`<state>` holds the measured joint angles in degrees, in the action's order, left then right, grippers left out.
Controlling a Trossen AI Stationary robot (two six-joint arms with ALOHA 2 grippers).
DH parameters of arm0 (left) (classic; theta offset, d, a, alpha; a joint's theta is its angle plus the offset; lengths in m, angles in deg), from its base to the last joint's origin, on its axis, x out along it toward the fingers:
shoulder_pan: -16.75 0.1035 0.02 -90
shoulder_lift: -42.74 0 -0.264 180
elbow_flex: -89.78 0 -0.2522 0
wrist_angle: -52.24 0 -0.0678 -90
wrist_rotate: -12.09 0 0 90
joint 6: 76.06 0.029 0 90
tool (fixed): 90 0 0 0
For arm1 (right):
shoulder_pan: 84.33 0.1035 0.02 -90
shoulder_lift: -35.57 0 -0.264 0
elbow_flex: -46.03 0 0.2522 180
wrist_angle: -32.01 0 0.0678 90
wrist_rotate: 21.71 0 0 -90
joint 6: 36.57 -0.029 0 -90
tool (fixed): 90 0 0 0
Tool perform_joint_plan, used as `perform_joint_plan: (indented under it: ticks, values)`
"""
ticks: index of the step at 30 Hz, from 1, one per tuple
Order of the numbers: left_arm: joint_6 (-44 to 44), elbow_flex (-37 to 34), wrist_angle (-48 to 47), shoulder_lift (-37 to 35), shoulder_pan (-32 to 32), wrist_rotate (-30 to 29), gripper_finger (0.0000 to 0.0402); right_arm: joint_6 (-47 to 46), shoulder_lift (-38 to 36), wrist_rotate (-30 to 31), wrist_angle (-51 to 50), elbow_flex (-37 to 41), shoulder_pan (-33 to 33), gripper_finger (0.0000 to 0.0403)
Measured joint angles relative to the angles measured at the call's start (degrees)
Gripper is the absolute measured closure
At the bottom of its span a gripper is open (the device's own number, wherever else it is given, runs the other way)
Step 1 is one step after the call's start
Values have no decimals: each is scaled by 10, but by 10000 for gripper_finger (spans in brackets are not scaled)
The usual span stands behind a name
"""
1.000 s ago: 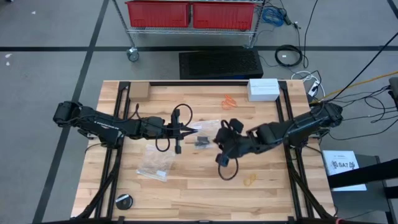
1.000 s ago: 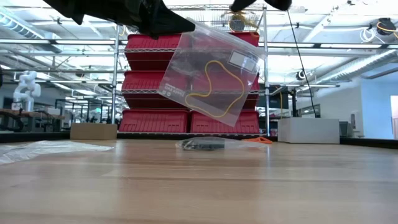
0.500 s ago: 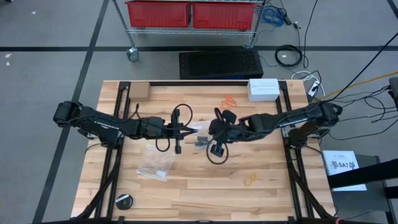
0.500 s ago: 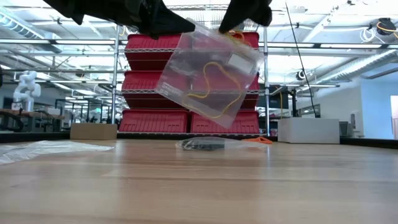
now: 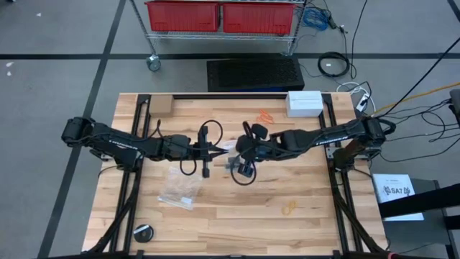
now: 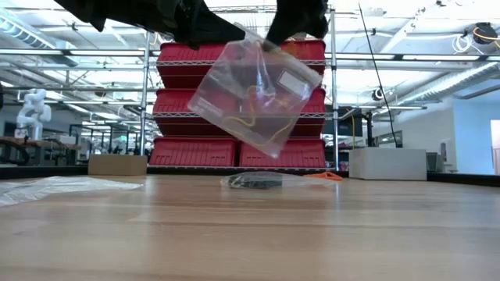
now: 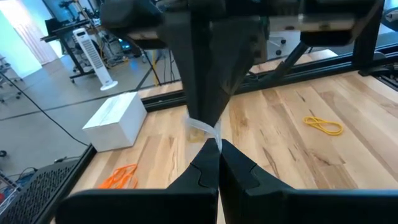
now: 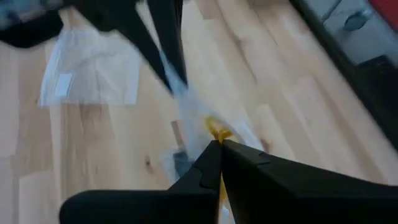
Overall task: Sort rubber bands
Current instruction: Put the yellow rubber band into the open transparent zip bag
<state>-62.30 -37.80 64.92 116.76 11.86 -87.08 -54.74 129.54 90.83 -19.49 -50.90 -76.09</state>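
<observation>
Low view: one gripper holds one clear bag (image 6: 254,97) up over the table's (image 5: 215,216) middle.
Left gripper (image 5: 224,152) pinches one bag corner, while right gripper (image 5: 241,152) is shut on yellow rubber bands (image 6: 251,117) at its mouth, likely to push them in.

White box (image 5: 305,103), red bins (image 5: 219,16), black puck (image 5: 143,232)

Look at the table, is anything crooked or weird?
Yes. A clear plastic bag with a thin yellow rubber band inside hangs tilted in the air over the wooden table, pinched at one corner by the left claw while the right claw holds yellow rubber bands at its mouth.
</observation>
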Motion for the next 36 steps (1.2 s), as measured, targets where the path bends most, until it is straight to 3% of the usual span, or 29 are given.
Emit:
perform_joint_plan:
  ticks: [6, 14, 25, 32, 36]
  values:
    - [0, 0, 0, 0, 0, 0, 401, 12, 0, -4, 3, -3, -11, 403]
    - [0, 0, 1, 0, 0, 0, 401, 40, 27, -65, 28, -3, -19, 396]
    - [0, 0, 0, 0, 0, 0, 401, 22, -38, -65, 1, -3, -3, 280]
    - [0, 0, 0, 0, 0, 0, 401, -25, -102, -85, -117, -4, 41, 258]
    - [0, 0, 0, 0, 0, 0, 401, -134, -104, -117, -214, -4, 94, 257]
